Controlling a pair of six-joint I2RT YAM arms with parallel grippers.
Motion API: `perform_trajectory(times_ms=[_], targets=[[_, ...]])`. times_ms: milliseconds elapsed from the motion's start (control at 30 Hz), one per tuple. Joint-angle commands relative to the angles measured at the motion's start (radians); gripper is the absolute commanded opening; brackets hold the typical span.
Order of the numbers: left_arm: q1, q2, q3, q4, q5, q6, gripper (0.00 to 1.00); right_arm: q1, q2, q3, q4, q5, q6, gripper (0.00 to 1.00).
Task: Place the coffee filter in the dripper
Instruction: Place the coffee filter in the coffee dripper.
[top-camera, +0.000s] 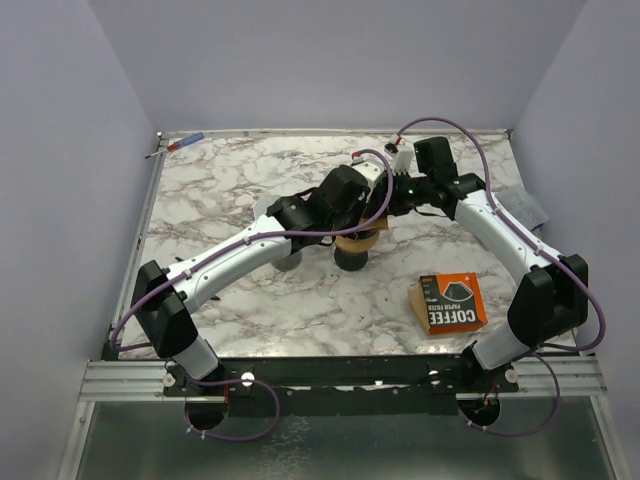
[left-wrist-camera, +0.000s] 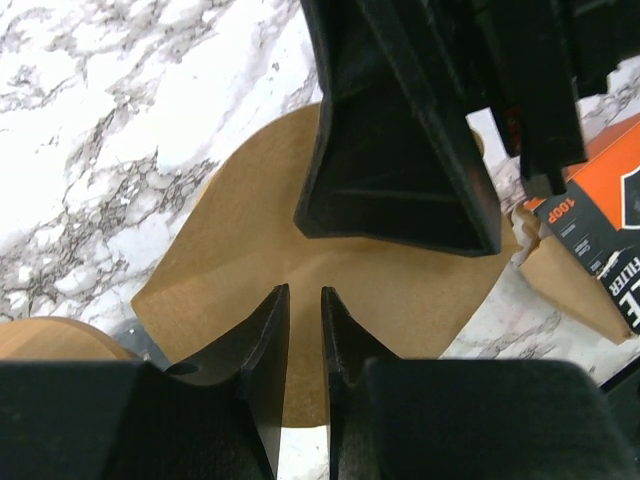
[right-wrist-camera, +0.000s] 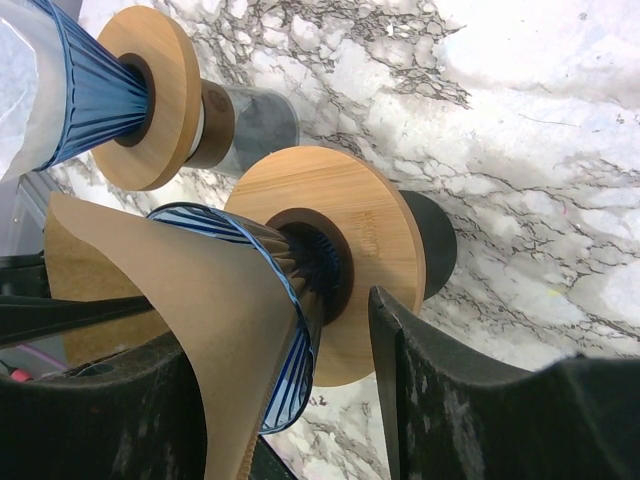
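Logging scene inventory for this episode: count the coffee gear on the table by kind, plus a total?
drippers: 2
brown paper filter: 1
filter box: 1
Total: 4

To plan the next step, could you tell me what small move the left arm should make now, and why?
Probably ease the left gripper down and inward: its shut, empty jaws reach into the open brown paper coffee filter, which sits inside the blue ribbed cone dripper.
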Motion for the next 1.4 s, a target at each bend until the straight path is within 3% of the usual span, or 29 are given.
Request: perform_trajectory(times_ms=[0,600,833,1167,1300,1367], targets=[[-0.001,0.004,-0.011,-0.043,-0.025,0.008,0.20,0.005,0.015,0.030,-0.032,0.028,-0.014,0.55],[-0.001,0.116,0.075,-0.058,-0.073,0.023,0.18,0.048,0.046,0.019,-0.025,0.109,-0.041,0.55],[-0.001,0.106,0.019,-0.005,-0.122,0.006,0.18,0.049,0.058,0.010,-0.018,0.118,-0.037,0.44],[0.001,0.085,-0.004,0.023,-0.166,-0.018,0.18,0.052,0.089,0.027,-0.049,0.150,-0.041,0.34],[0.001,0.051,0.017,0.034,-0.129,-0.022,0.29,0.058,0.097,0.036,-0.062,0.167,-0.044,0.34],[0.002,0.033,0.032,0.035,-0.106,-0.032,0.43,0.062,0.098,0.040,-0.065,0.175,-0.045,0.34]])
